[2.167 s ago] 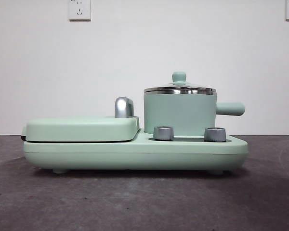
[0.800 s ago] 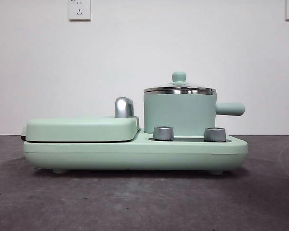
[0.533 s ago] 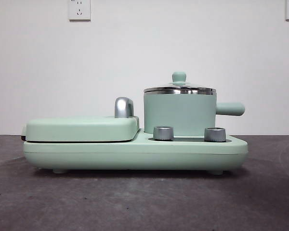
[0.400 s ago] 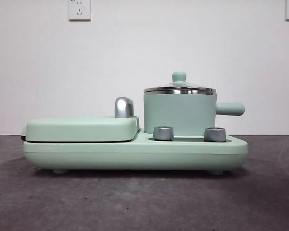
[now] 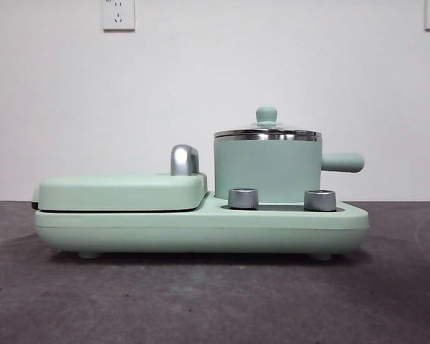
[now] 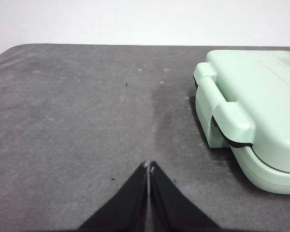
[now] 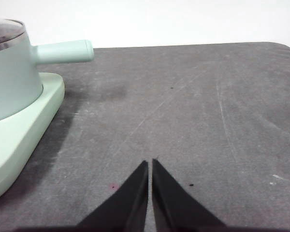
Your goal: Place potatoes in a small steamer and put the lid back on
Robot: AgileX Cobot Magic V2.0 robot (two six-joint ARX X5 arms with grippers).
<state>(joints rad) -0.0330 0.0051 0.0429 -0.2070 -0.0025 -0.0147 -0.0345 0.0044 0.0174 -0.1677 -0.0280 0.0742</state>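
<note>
Both arms idle, left end effector (image 6: 149, 166) closed on nothing, right end effector (image 7: 150, 163) likewise, above bare table (image 7: 193, 111).

I see bright, even light everywhere. The white wall (image 5: 215, 86) looks a bit washed out. A soft dark shadow lies on the grey table (image 5: 215, 301) under the cooker. The lid (image 5: 267, 133) rim shines. Everything looks sharp.
</note>
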